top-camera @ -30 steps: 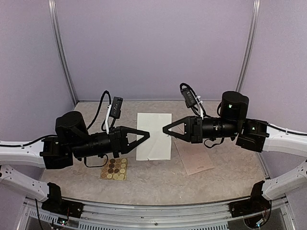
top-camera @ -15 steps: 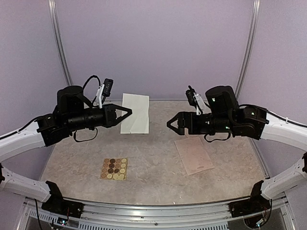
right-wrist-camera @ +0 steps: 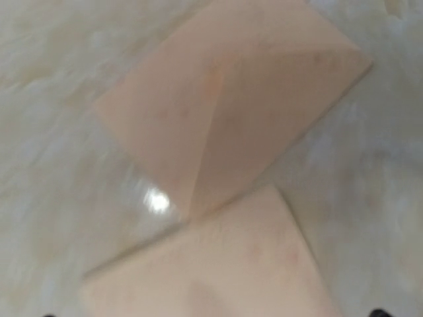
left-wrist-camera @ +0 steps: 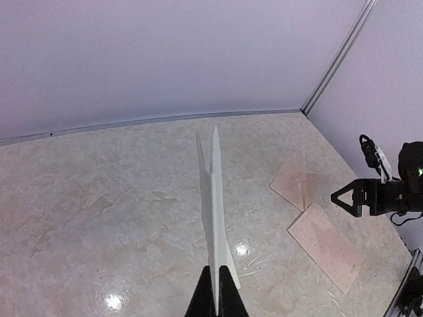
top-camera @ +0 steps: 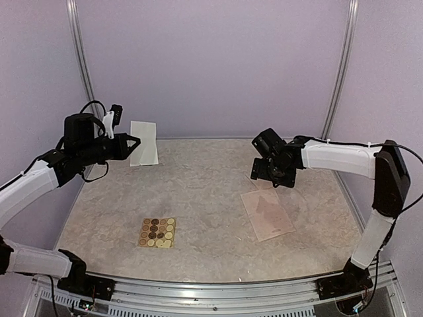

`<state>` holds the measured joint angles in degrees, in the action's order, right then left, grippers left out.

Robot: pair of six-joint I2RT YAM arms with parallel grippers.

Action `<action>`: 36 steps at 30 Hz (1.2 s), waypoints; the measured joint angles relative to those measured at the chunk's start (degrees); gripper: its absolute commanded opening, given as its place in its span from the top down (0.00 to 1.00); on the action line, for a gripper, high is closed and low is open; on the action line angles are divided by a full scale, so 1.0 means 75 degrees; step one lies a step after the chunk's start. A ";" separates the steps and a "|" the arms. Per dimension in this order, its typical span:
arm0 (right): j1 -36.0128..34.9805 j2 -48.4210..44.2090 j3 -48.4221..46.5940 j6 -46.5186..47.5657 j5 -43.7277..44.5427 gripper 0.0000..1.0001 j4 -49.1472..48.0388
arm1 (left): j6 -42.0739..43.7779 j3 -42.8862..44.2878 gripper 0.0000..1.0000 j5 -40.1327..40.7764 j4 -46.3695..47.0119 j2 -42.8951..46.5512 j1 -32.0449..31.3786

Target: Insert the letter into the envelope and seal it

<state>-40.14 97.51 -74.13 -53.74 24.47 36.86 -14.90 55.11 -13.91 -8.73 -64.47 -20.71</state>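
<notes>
Marbled table (top-camera: 211, 198). Cream letter (top-camera: 144, 143) held upright in the air over the far left corner, edge pinched in the clamped left gripper (top-camera: 135, 141). Pinkish envelope (top-camera: 268, 214) flat at right, flap open, beneath the right gripper (top-camera: 266, 176), fingers spread wide, holding nothing. Sticker sheet (top-camera: 157, 232) near the front edge.

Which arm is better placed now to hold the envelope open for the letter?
Right. The right gripper is open and hovers just above the envelope, while the left gripper is shut on the letter, far off on the other side.
</notes>
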 measured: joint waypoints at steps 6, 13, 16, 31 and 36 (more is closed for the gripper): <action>0.0539 0.1708 -0.1241 -0.0061 0.0423 0.00 0.0146 | 0.0259 -0.0370 1.00 0.0277 0.0029 0.0096 0.0017; 0.0941 0.2940 -0.2419 -0.0175 0.0819 0.05 0.0434 | 0.0344 -0.0487 1.00 0.0329 0.0134 0.0396 0.0020; 0.1049 0.3279 -0.2809 -0.0189 0.0909 0.08 0.0522 | 0.0367 -0.0487 1.00 0.0347 0.0140 0.0443 0.0020; 0.1189 0.4147 -0.3395 -0.0393 0.1145 0.31 0.1096 | 0.0452 -0.0504 1.00 0.0434 0.0140 0.0615 0.0020; 0.1192 0.4205 -0.3404 -0.0539 0.1236 0.49 0.1317 | 0.0455 -0.0525 1.00 0.0437 0.0143 0.0627 0.0020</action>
<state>-31.20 129.05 -99.66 -57.78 33.74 46.74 -11.49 51.18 -10.63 -7.66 -59.77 -20.56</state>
